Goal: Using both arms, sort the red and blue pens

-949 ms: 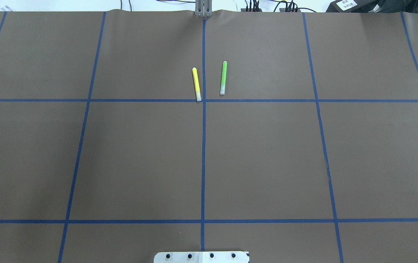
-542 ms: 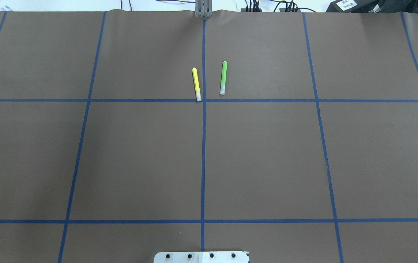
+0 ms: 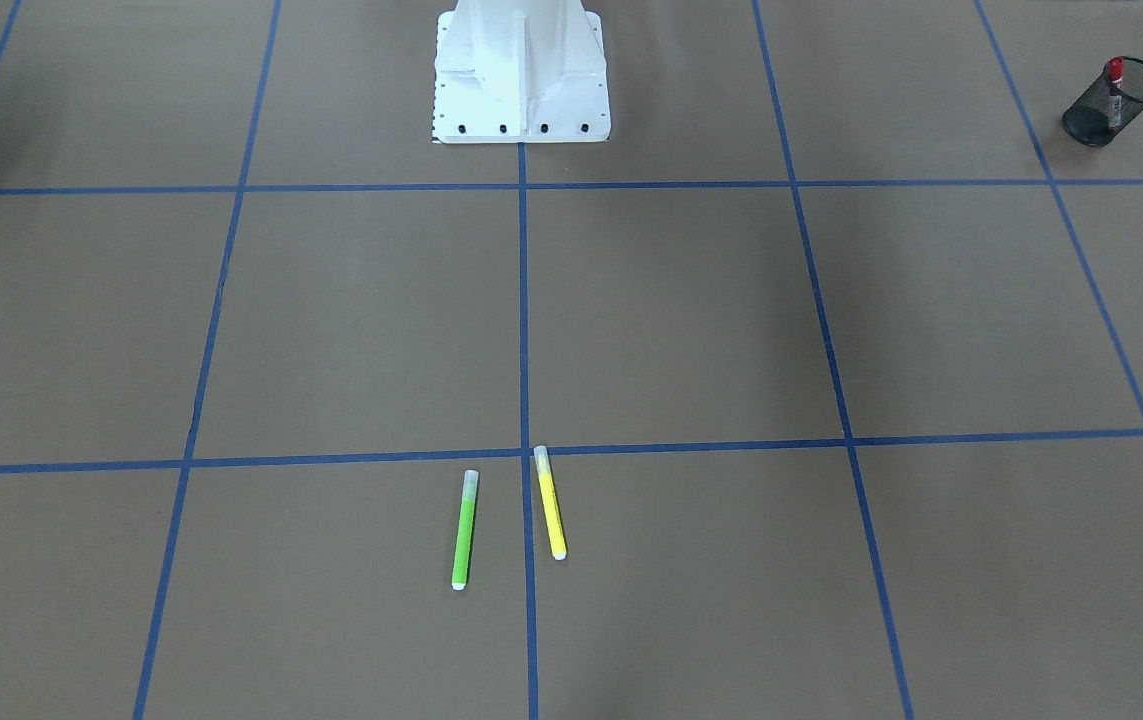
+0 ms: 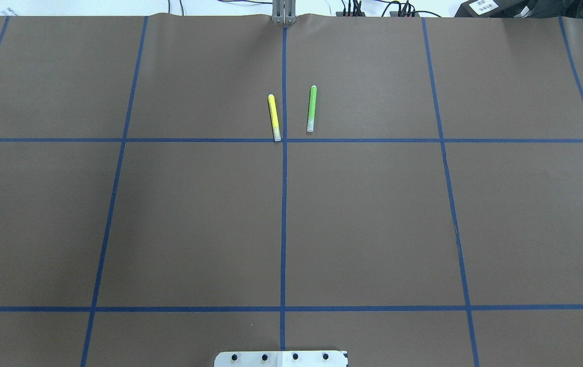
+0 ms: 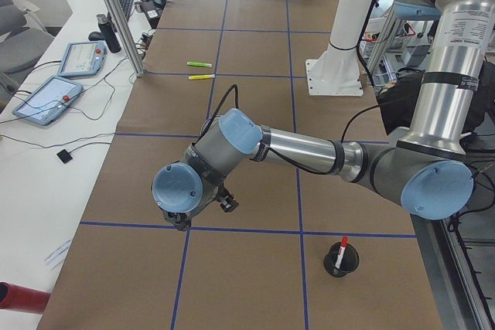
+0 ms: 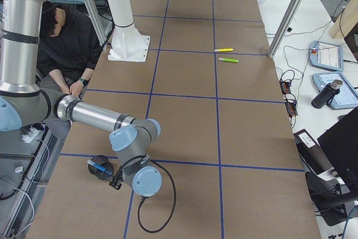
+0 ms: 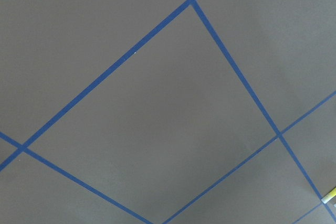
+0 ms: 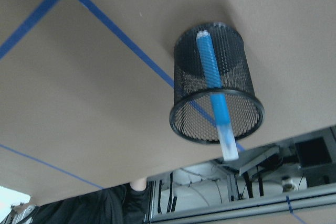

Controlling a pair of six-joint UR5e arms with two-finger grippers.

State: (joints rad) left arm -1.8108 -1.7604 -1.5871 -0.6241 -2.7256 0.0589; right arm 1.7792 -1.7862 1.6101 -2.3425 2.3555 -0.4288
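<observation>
The red pen (image 3: 1114,80) stands in a black mesh cup (image 3: 1091,122) at the table's corner on my left side, and shows again as the red pen (image 5: 341,251) in the exterior left view. The blue pen (image 8: 214,85) leans in another mesh cup (image 8: 231,124), its white end past the rim; the exterior right view also shows the blue pen (image 6: 100,167). My left gripper (image 5: 224,203) hangs high over the table, apart from its cup. My right gripper (image 6: 116,183) is beside the blue pen's cup. The left one is open; I cannot tell whether the right one is open or shut.
A yellow marker (image 4: 274,117) and a green marker (image 4: 311,108) lie side by side near the far middle of the table. The white robot base (image 3: 521,70) stands at the near edge. A person (image 6: 67,43) sits beside the base.
</observation>
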